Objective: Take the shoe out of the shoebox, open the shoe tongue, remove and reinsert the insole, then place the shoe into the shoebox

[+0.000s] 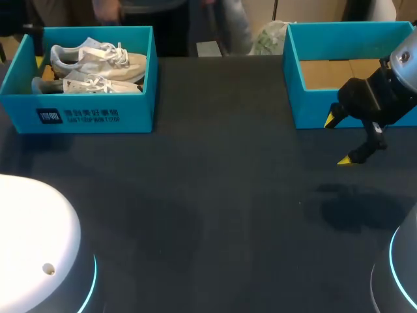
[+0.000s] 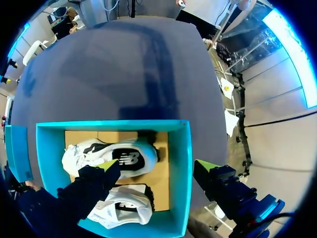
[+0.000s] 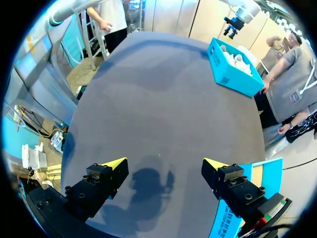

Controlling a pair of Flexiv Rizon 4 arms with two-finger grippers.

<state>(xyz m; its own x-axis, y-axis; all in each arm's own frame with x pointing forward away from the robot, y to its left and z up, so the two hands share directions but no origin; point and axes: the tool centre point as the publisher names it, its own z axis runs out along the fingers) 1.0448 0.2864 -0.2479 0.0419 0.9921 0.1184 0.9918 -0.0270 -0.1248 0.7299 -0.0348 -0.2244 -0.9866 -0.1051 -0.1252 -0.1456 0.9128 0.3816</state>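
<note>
you're at the first step, by my reading, with no shoe lifted out yet. the dark matte table (image 1: 215, 195) carries an open teal cardboard shoebox (image 2: 181, 173) straight under your left gripper (image 2: 156, 166). a second teal box (image 1: 313, 107), brown cardboard floor showing, sits just beside your right gripper (image 3: 164, 162). in the shoebox a white lace-up trainer (image 2: 114, 156) and a second white trainer (image 2: 124, 206) lie side by side. the left gripper hangs above them, fingers spread wide and holding nothing: one yellow tip over the trainers, the other outside the box wall. the right gripper hovers over the table, likewise spread and holding nothing. next you'd likely need both left tips inside the walls, then down onto one trainer, closing across its sides; the walls leave little slack. the stretch of table ahead of the right gripper looks flat and matte, so it should give steady room for the tongue and insole work.
</note>
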